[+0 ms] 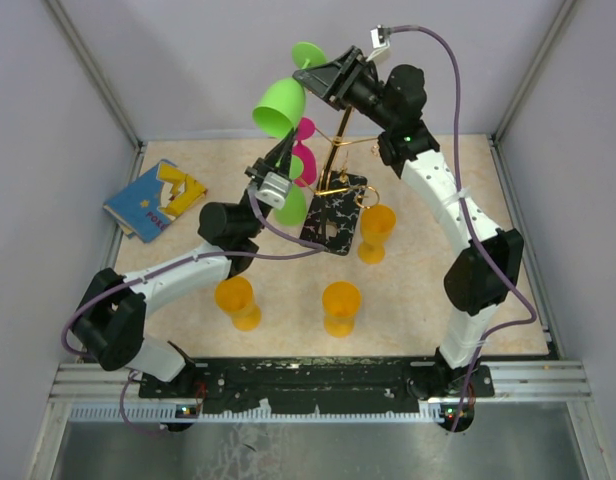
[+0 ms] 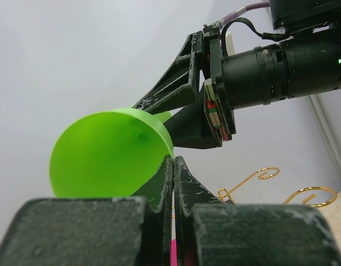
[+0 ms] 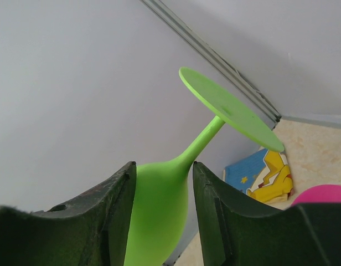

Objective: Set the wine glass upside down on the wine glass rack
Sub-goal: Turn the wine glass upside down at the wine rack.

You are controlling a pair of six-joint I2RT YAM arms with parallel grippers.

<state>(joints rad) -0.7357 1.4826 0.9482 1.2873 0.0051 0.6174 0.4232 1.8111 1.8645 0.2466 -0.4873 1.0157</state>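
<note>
A: Up high near the desk's far edge: green wine glass (image 1: pixel 280 108), bowl's rim clamped in left pincer, close by wine glass rack (image 1: pixel 335 165).

B: Looks light, stiff, slick plastic. Best held at the bowl. Left pincer (image 2: pixel 173 163) pressed closed on the rim.

Left arm (image 1: pixel 183 275) and right arm (image 1: pixel 438 185): white shells, black joints, purple cables (image 1: pixel 424 29). Left gripper (image 2: pixel 173 166) and right gripper (image 3: pixel 162 177): scuffed matte black.
</note>
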